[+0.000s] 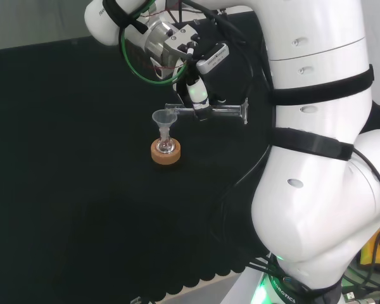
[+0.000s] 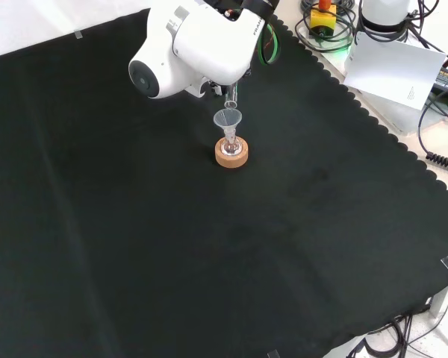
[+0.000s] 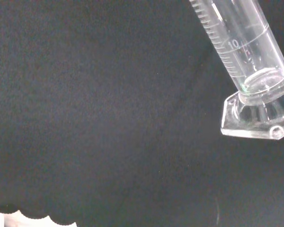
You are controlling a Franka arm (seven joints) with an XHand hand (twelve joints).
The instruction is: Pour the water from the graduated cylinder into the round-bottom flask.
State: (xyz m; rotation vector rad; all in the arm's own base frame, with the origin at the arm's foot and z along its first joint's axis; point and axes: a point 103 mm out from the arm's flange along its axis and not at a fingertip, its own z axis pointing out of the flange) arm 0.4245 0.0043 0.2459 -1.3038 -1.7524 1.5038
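Clear graduated cylinder (image 1: pixel 206 111) gripped by the black and white robot hand (image 1: pixel 198 95), held horizontal above the black-clothed bench (image 1: pixel 69 190), mouth at left in the head view over a clear funnel (image 1: pixel 164 119), set in a small round-bottom flask (image 1: pixel 166 147), seated on a cork ring stand (image 1: pixel 166 154).

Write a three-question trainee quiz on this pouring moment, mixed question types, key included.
1. True or false: the graduated cylinder is held about level in the head view.
2. What sits in the neck of the round-bottom flask? A) a stopper B) a funnel C) nothing
3. Fill in: the flask rests on a ___ ring.

Key: 1 true; 2 B; 3 cork. The hand has its fingers curled round the cylinder, whose mouth is over the funnel.
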